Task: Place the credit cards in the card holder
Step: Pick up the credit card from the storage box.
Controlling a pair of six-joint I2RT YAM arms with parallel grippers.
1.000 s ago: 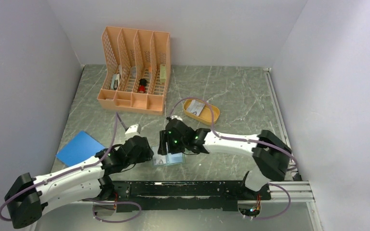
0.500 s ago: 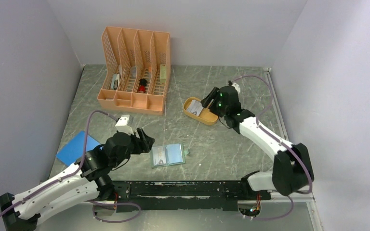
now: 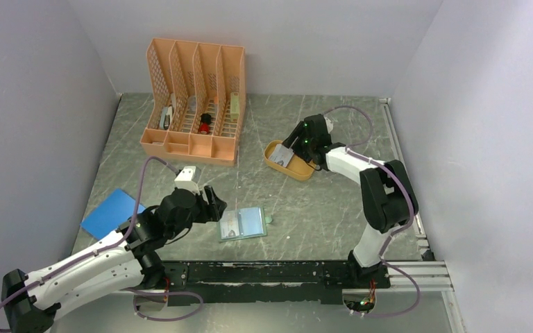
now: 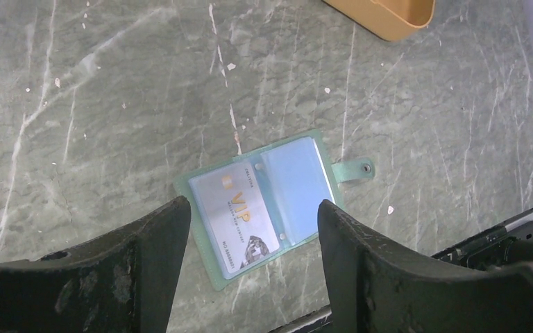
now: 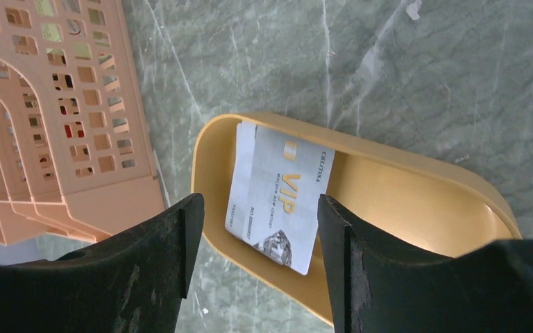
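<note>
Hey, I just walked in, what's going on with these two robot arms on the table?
The arms are loading a card holder, which lies open on the table with one card in a pocket. The left gripper hovers open near it, holding nothing. The right gripper hangs open over the orange tray, where at least two more credit cards lie stacked, not yet picked up.

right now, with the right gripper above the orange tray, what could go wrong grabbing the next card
1. Two thin pale grey-white cards overlap against the wall of the orange oval tray; the open right gripper might lift both or pinch neither.
2. The teal folding card holder lies open and unheld below the open left gripper; it might slide when a card is pushed in.
</note>
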